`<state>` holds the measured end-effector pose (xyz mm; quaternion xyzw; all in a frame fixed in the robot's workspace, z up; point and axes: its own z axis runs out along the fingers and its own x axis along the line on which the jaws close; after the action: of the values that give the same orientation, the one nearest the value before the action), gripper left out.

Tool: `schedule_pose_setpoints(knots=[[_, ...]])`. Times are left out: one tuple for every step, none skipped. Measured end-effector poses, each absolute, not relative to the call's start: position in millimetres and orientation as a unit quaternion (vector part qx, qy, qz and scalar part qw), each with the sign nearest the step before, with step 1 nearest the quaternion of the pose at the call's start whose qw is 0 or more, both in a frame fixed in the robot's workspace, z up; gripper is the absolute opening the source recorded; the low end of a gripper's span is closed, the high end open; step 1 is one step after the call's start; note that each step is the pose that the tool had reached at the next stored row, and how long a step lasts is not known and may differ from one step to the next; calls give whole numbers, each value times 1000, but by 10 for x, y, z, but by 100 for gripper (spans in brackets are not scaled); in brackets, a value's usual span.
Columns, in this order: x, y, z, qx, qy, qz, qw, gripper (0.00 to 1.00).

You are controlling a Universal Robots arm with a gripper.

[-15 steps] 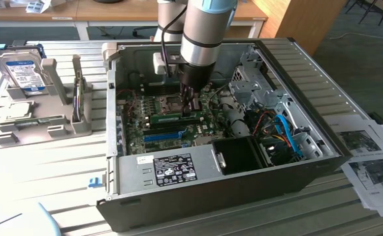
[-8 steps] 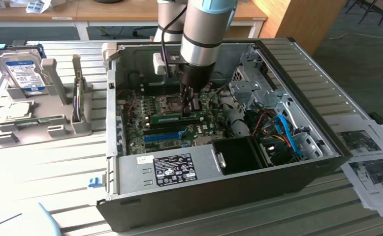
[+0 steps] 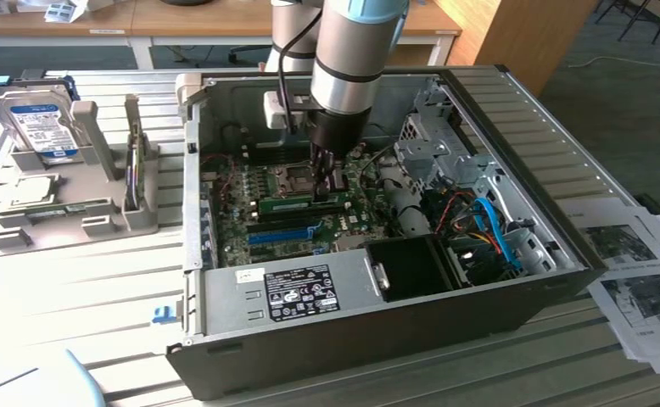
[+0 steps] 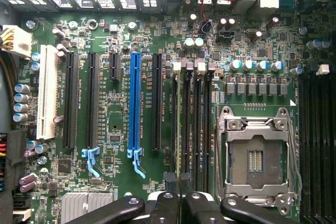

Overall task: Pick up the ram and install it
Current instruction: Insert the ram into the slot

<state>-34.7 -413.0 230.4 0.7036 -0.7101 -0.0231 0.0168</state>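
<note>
The ram (image 3: 288, 203) stands on edge over the memory slots (image 4: 193, 129), between the CPU socket (image 3: 296, 175) and the blue slot (image 3: 282, 235), inside the case (image 3: 556, 161). Its long axis runs along the slots, toward the exterior view's left and right. The gripper (image 3: 330, 191) comes straight down on the end nearer the exterior view's right, so most of the stick reaches leftward from the fingers. The jaws are drawn nearly together and appear to pinch the ram's top edge. I cannot tell whether it sits fully in a slot. In the wrist view the fingertips (image 4: 165, 203) line up with the slots' length.
</note>
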Motion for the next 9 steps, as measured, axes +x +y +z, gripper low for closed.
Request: schedule_pose_setpoints(knots=[[-347, -4130, 2304, 704, -710, -23, 17, 11], [-347, -4130, 2302, 704, -710, -23, 17, 11], [-347, -4130, 2299, 704, -710, -23, 17, 11], [-347, -4130, 2299, 704, -710, -23, 17, 11], [-347, -4130, 2299, 704, -710, -23, 17, 11], [-347, -4130, 2299, 704, -710, -23, 17, 11], [-347, -4130, 2299, 704, -710, -23, 17, 11], [-347, -4130, 2299, 704, -710, -23, 17, 11], [-347, -4130, 2299, 704, -710, -23, 17, 11]])
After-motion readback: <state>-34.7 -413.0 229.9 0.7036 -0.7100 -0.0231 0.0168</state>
